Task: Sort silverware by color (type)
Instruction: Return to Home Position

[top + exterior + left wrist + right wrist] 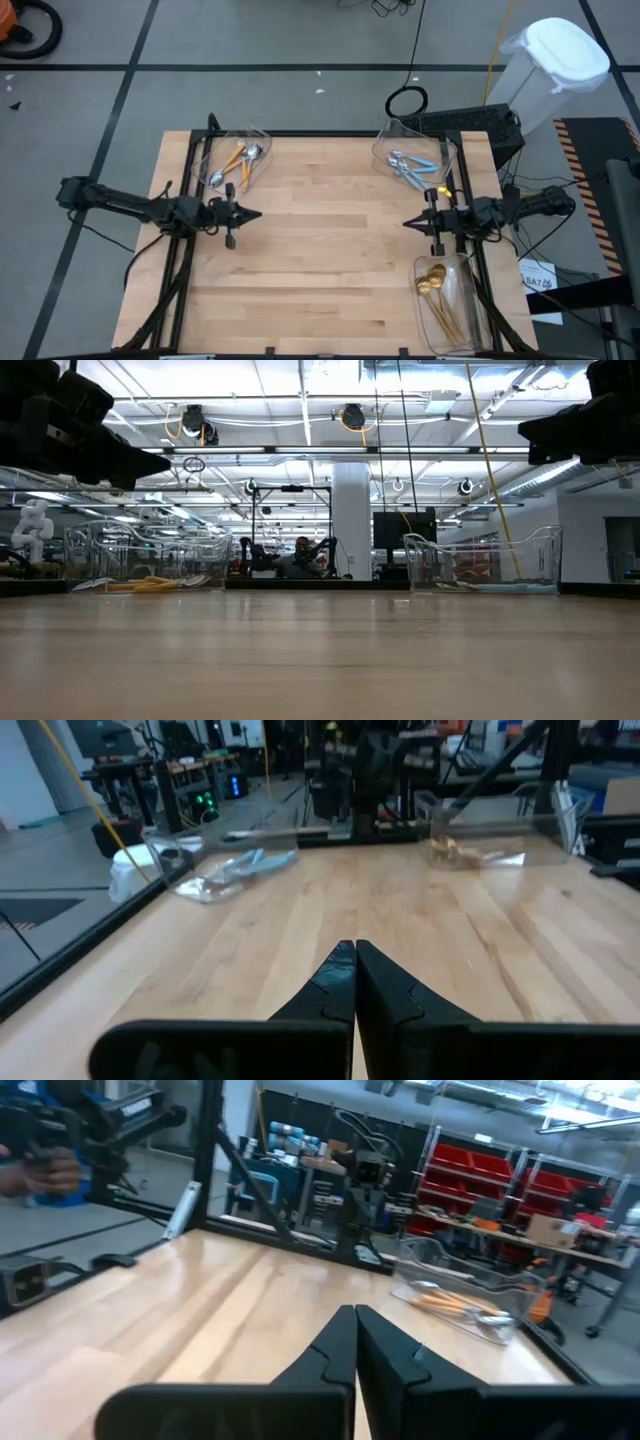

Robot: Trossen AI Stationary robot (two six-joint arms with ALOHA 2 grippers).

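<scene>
Left pincer [254, 214] clenched, right pincer [409, 223] clenched, spoons [238, 160] in bins [263, 134] well apart

We see three sorted groups of small spoons, all lying flat. In the high view, the orange-handled spoons [237, 158] have silver bowls and sit in the top-left clear bin [262, 135], handles slanted and partly crossing. The light blue-handled spoons [412, 170], also silver-bowled, lie bunched in the top-right bin [385, 135]. The all-gold spoons [440, 295] lie in the bottom-right bin [470, 300], bowls clustered at its upper end, handles fanning downward. We can't count any group exactly.
</scene>
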